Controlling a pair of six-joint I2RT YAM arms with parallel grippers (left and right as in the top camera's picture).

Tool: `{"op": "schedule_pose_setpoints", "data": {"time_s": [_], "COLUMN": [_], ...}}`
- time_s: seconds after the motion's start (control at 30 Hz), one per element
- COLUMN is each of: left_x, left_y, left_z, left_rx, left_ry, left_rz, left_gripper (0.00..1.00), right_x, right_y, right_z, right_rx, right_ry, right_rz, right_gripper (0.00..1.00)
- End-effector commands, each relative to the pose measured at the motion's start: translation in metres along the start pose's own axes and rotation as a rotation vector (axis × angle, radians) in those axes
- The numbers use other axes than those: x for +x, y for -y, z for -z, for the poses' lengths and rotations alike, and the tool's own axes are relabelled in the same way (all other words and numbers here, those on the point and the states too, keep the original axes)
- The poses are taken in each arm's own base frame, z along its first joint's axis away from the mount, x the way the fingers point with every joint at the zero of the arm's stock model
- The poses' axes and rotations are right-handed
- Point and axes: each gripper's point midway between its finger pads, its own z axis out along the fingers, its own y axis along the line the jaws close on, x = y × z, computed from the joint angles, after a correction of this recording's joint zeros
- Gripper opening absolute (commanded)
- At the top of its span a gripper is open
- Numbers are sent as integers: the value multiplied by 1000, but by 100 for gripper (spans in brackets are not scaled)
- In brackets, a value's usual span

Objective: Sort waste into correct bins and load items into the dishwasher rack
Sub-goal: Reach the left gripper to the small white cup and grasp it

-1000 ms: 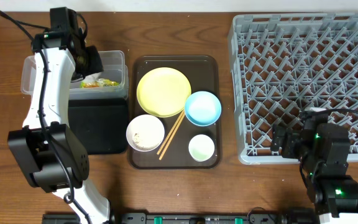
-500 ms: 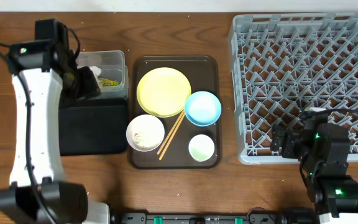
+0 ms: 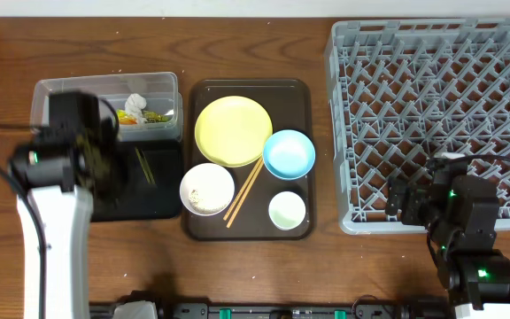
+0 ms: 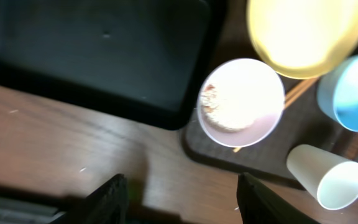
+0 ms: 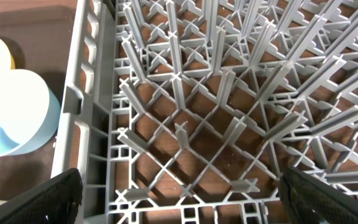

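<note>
The left arm rises from the front-left edge of the tabletop (image 3: 255, 27) as a white link, blurred in the overhead view, with its dark wrist bent over the left part of the black tray (image 3: 158, 190). The left hand (image 4: 182, 202) has its fingers (image 4: 114, 199) apart and nothing between them; bare wood shows below.

The right arm sits folded low at the front right, its wrist pointing at the near-left corner of the dish rack (image 3: 432, 106). The right hand (image 5: 182, 196) is spread wide and empty, over the rack's lattice floor and pegs.

The clear box (image 3: 60, 93) stands at the back left, just behind the black tray. Inside, toward its right end, lie the snack wrapper (image 3: 155, 116) and the white scrap (image 3: 134, 104), side by side.

The brown serving tray (image 3: 299, 89) sits in the middle of the tabletop – between the two bins and the rack. On it:
- the yellow plate (image 3: 233, 130) at the back
- the blue bowl (image 3: 289, 153) touching the plate's right edge
- the white bowl (image 3: 206, 189) at the front left, with rice grains (image 4: 219, 109) in it
- the small cup (image 3: 287, 211) at the front right
- the chopsticks (image 3: 244, 193) lying diagonally between the white bowl and the cup, upper ends by the blue bowl

The rack holds no dishes.
</note>
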Motion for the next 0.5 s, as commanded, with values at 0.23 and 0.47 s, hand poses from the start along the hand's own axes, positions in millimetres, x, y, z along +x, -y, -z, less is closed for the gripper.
{"op": "schedule_pose_setpoints", "data": {"time_s": [0.23, 0.47], "left_x": [33, 57], "left_y": [65, 127], "left_z": [-34, -77], "left_rx": [300, 338], "left_ry": [44, -103], "left_rz": [-185, -362], "left_gripper": [69, 69], "right_x": [-6, -6], "right_y": [-3, -3], "right_z": [3, 3], "right_rx": [-11, -10], "right_ry": [16, 15], "right_rz": [-2, -2], "right_gripper": [99, 99]}}
